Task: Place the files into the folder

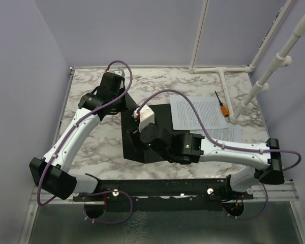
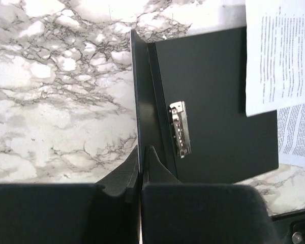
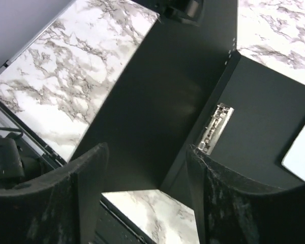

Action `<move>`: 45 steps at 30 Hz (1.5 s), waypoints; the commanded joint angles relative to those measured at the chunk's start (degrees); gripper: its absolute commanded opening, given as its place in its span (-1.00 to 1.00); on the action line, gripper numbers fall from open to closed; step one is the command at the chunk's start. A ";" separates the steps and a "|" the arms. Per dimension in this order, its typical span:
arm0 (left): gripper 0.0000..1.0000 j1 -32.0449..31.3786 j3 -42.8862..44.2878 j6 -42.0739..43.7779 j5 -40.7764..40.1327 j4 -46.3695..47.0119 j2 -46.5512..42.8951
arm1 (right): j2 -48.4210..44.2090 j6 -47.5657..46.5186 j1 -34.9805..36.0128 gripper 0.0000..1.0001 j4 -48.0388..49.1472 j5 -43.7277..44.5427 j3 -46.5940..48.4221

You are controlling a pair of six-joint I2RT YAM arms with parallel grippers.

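Black flat clip folder [image 1: 165, 118] was held open, its cover clamped in the left tool [image 2: 142, 153]. The right tool [image 3: 147, 150] hovered over it, fingers spread, probably due next to fetch the white printed paper sheets [image 1: 198, 113] just beside the folder.

The folder [image 1: 161, 118] lies open on the marble desk [image 1: 157, 81]. It is black inside. One half lies flat and the other half stands up on its edge along the fold. A small shiny metal clip [image 2: 179, 128] sits on the flat half, just beside the fold. The files are two white paper sheets full of tiny black print, lying at the folder's right side. The top sheet [image 1: 208, 109] partly covers the lower sheet [image 1: 234, 133], and its edge lies over the flat half.
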 commanded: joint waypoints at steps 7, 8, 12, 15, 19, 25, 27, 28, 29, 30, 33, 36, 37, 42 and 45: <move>-1.00 0.94 -1.94 5.24 -3.23 8.55 3.32 | -13.00 4.88 -0.49 0.72 -0.38 2.85 -12.21; -1.00 1.16 -2.10 5.23 -3.67 9.06 3.69 | -13.84 5.21 -0.87 0.75 -0.39 2.92 -13.37; -1.00 2.70 -3.08 4.83 -4.00 11.24 4.64 | -16.95 6.97 -2.89 0.80 -0.84 2.22 -18.25; -1.00 4.92 -4.08 3.87 -2.04 13.47 5.06 | -18.29 8.19 -4.57 0.82 -0.40 0.81 -21.27; -1.00 8.85 -5.13 2.04 2.71 16.23 6.15 | -19.21 9.48 -6.93 0.82 0.51 -0.94 -24.82; -1.00 13.23 -7.39 -2.14 12.61 22.02 7.32 | -20.18 10.78 -9.42 0.82 2.02 -3.43 -28.64; -1.00 14.17 -7.81 -3.38 14.83 23.37 7.97 | -20.44 11.12 -10.24 0.82 2.42 -4.13 -29.79; -1.00 14.70 -8.03 -3.94 16.04 24.04 8.35 | -20.47 11.38 -10.45 0.82 2.56 -4.50 -30.23; -1.00 15.39 -8.29 -4.57 17.24 24.79 8.74 | -20.60 11.59 -10.77 0.82 2.68 -4.86 -30.68; -1.00 16.04 -8.74 -5.37 18.38 25.64 9.04 | -20.71 11.71 -11.04 0.82 2.74 -5.02 -31.07; -1.00 17.80 -10.07 -7.67 21.53 28.05 9.96 | -20.92 12.23 -11.45 0.82 3.04 -5.35 -32.23; -1.00 19.06 -12.42 -9.81 23.20 31.35 10.53 | -20.95 12.50 -11.90 0.82 3.51 -5.81 -33.22; -1.00 19.36 -13.30 -10.54 23.62 32.37 10.75 | -20.90 12.59 -12.10 0.82 3.67 -5.96 -33.48; -1.00 20.49 -16.56 -10.41 21.56 33.26 10.61 | -19.40 12.61 -13.23 0.82 3.67 -5.19 -34.61; -1.00 21.51 -18.91 -9.56 20.27 32.00 9.70 | -17.29 12.57 -14.24 0.82 3.17 -5.16 -34.40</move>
